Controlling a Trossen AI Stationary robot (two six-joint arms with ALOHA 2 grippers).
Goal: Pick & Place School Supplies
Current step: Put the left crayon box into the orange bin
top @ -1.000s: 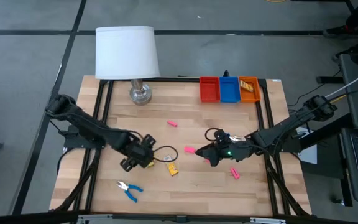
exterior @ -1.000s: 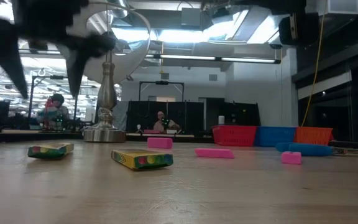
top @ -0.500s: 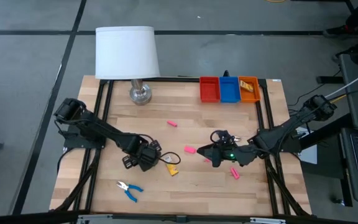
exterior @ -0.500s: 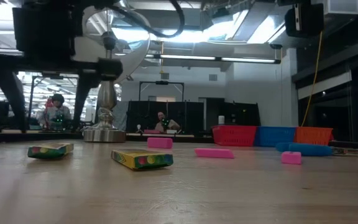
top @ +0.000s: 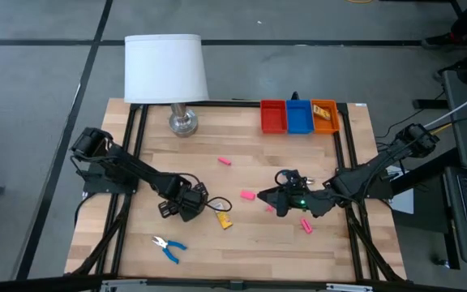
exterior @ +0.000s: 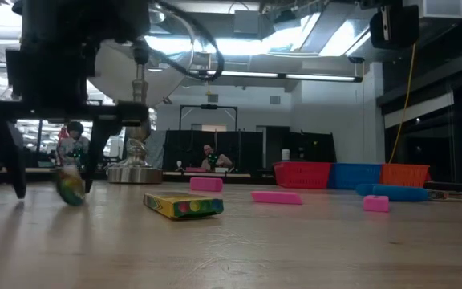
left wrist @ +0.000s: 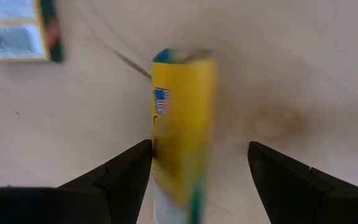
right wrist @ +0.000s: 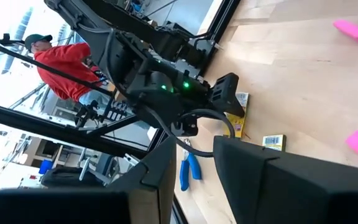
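Wooden bench [top: 242, 174] with black frame rails down both sides. Left gripper [top: 202, 204] low over the near-left part of the bench, fingers [left wrist: 126, 171] spread wide around a yellow box [left wrist: 180, 124] standing tilted on end between them, one finger close against the box's side, the other clear of it; cannot tell whether any grip is on. Same box in low view [exterior: 70, 187] near the bench surface between the dark fingers. Second yellow box [top: 225, 220] lying flat just right of the left gripper, near edge side; shows in low view [exterior: 184, 205] as a flat pack with coloured print.

Right gripper [top: 271, 200] raised over the bench centre-right, pointing left; finger state cannot be told. Pink block [top: 247, 195] just left of it, another pink block [top: 306, 225] near and right of it, a third pink block [top: 225, 161] farther back towards centre. Blue-handled pliers [top: 169, 246] lying alone near the front-left edge, well apart from both grippers.

Far right of the bench: red tray [top: 273, 116], blue tray [top: 299, 116], orange tray [top: 324, 115] side by side, touching. White-shaded lamp [top: 165, 68] at far left, metal base on the bench. Person in red top [right wrist: 61, 65] visible in the room beyond.
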